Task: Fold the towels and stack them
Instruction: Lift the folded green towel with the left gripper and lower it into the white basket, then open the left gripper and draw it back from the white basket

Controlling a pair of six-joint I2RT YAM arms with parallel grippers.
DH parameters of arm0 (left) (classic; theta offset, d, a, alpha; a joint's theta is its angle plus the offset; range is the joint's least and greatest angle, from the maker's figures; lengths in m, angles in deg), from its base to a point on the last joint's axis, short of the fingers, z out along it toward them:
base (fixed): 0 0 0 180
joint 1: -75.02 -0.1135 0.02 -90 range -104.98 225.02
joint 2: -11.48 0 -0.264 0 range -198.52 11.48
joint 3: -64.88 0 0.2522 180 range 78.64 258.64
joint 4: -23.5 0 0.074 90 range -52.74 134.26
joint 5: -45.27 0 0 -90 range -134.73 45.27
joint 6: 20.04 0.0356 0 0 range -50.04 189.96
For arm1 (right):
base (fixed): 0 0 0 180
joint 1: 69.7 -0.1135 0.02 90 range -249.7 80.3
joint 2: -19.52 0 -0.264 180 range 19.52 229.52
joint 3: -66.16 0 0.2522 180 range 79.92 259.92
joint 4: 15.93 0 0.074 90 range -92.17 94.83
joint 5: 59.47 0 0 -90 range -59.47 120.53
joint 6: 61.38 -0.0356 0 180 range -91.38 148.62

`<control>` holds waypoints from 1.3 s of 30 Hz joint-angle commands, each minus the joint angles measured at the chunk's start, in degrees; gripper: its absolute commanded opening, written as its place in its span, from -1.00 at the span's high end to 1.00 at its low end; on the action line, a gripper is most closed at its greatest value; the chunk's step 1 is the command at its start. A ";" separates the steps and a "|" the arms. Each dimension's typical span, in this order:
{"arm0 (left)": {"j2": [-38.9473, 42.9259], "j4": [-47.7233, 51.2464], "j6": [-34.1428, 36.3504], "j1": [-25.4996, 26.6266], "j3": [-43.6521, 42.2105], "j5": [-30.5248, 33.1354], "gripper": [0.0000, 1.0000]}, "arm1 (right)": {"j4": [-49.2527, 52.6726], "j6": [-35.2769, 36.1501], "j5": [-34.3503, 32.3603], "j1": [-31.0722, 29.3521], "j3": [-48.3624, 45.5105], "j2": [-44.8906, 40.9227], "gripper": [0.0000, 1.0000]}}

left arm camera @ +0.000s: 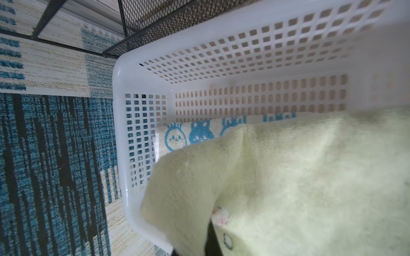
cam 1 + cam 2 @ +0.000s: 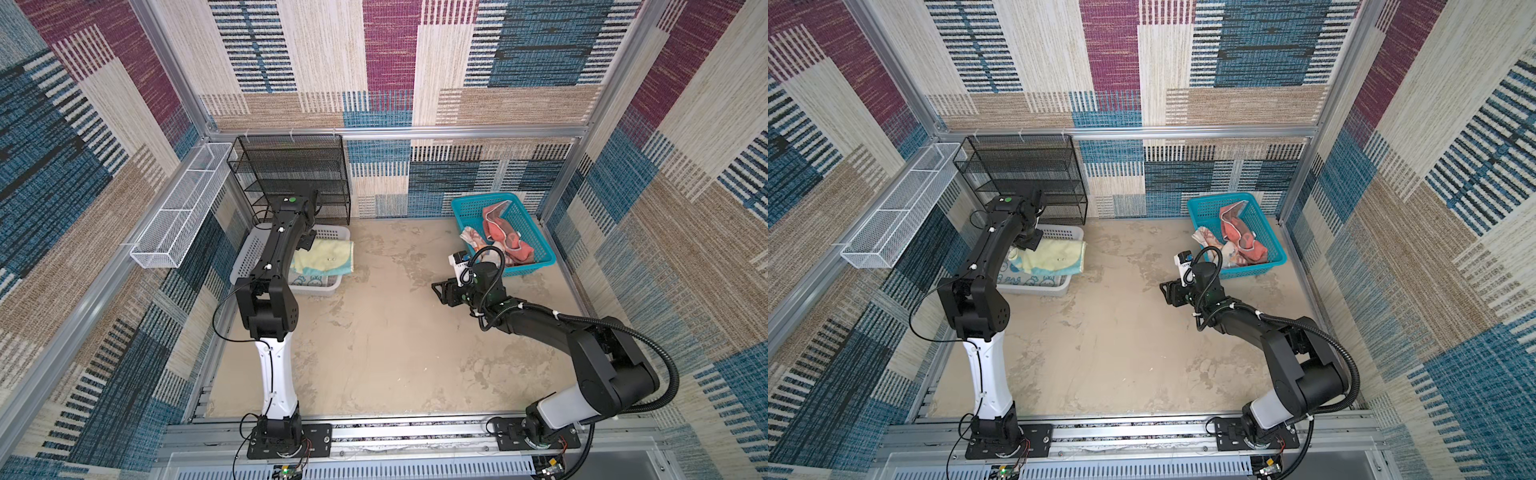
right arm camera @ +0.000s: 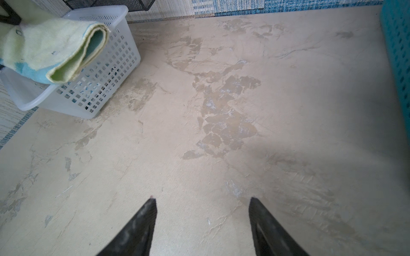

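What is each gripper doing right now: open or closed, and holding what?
Left gripper: closed on the yellow towel, over the white basket.
Right gripper: open, holding nothing, above the table.

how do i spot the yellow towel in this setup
At the back left stands a black mesh shelf, with a white basket before it. The pale yellow towel drapes over that basket's rim, folded, the only yellow cloth, atop a white towel printed with blue faces.
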State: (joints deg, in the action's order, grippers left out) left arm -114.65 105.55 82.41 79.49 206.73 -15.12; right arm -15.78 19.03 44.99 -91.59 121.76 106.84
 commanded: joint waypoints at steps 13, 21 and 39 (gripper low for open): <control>-5.01 -16.02 7.77 -2.00 -5.84 11.50 0.78 | 0.91 0.36 0.96 0.00 2.36 2.02 -0.37; -3.04 -17.85 7.80 -2.11 -8.37 14.36 -0.77 | 0.90 0.39 1.63 -0.01 3.00 2.60 -0.36; 14.39 -18.84 -3.92 5.51 -17.91 -8.91 -0.96 | 1.35 0.97 1.79 -0.01 3.90 3.48 -0.37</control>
State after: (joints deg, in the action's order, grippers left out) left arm -102.85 88.11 83.54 82.96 191.15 -17.37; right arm -14.31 19.67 46.04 -91.59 125.19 110.23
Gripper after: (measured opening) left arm 0.985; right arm 0.682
